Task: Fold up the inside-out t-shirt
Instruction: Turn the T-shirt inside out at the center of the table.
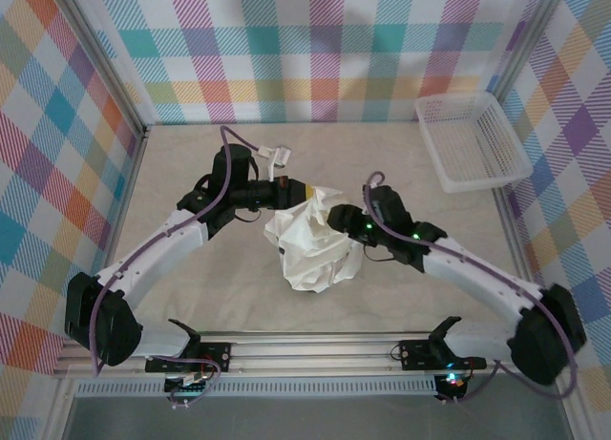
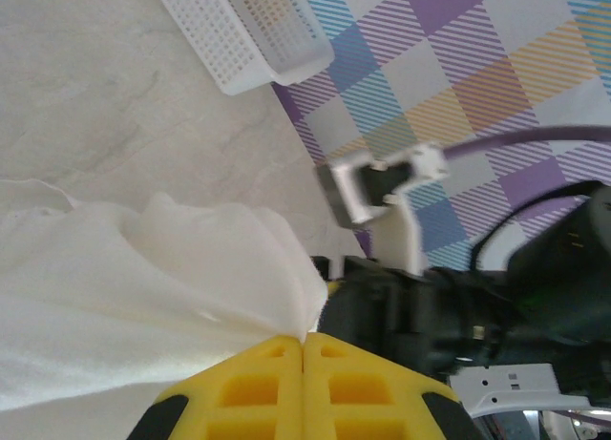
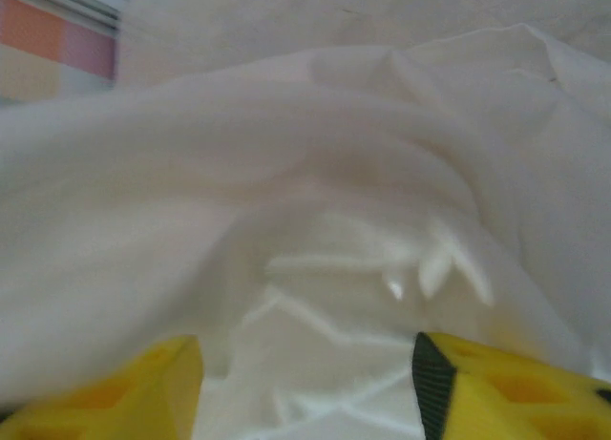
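The inside-out t-shirt (image 1: 310,241) is a crumpled white bundle, lifted at its top and hanging down to the table between the two arms. My left gripper (image 1: 304,189) is shut on the shirt's upper edge; its yellow fingers (image 2: 277,378) meet with white cloth (image 2: 172,278) pinched at their tips. My right gripper (image 1: 342,220) is pressed against the bundle's right side. It stands open, its yellow fingers (image 3: 496,383) wide apart with loose folds of the shirt (image 3: 315,220) between and beyond them.
A white plastic mesh basket (image 1: 471,139) stands at the back right of the pale table (image 1: 191,154), also seen in the left wrist view as a basket (image 2: 243,30). Plaid walls enclose the table on three sides. A white connector (image 1: 277,156) is fixed to the left arm's wrist.
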### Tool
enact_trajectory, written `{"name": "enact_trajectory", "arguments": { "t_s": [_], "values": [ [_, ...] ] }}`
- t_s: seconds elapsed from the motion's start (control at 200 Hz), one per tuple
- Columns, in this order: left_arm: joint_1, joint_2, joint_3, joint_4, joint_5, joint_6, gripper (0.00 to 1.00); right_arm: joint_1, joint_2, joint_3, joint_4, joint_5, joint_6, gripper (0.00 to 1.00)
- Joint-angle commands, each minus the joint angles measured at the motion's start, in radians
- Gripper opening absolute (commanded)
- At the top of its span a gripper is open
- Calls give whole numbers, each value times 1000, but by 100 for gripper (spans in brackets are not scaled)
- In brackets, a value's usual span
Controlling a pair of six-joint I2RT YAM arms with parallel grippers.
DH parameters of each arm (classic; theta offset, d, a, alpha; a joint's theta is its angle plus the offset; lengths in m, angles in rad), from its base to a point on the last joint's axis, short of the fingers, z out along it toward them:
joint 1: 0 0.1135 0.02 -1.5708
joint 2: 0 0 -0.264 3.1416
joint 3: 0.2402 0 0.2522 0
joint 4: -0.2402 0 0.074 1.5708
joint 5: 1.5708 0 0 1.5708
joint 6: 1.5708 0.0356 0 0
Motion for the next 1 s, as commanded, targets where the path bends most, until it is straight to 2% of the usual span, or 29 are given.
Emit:
{"name": "enact_trajectory", "arguments": {
  "t_s": [0.0, 0.055, 0.095, 0.175, 0.215, 0.35, 0.48, 0.57, 0.64, 0.73, 0.805, 0.845, 0.91, 0.995],
  "values": [
    [2, -16, 33, 8, 9, -17, 0, 3, 86, 65, 14, 20, 64, 62],
    [4, -24, 36, 5, 0, -21, 0, 4, 124, 87, 7, 32, 50, 59],
    [4, -31, 40, -5, -13, -22, 0, 1, 142, 92, 6, 34, 44, 49],
    [17, -34, 48, -38, -44, -27, 0, -14, 143, 82, 62, -19, -1, 11],
    [32, -33, 43, -42, -48, -35, 0, -23, 133, 76, 103, -71, -39, 0],
    [111, -12, -9, -29, -60, -84, 0, -58, 48, 22, 298, -348, -175, 0],
    [160, 52, -91, 84, 8, -154, 0, -116, -32, -47, 514, -609, -162, 0],
    [162, 54, -118, 180, 48, -210, 0, -157, -45, -61, 554, -698, -143, 0],
    [162, 22, -113, 164, 35, -192, 0, -181, -42, -76, 600, -749, -125, 0],
    [162, -29, -88, 59, 4, -115, 12, -200, -28, -91, 660, -808, -113, 0],
    [157, -74, -54, -98, -69, -7, 26, -209, -12, -89, 644, -852, -133, 0],
    [136, -99, -30, -215, -149, 77, 32, -212, -5, -86, 624, -866, -143, 0],
    [58, -131, 7, -359, -326, 209, 36, -214, 5, -88, 618, -883, -147, 0],
    [-43, -151, 5, -412, -493, 262, 42, -215, 12, -83, 602, -883, -151, 0]
  ]
}}
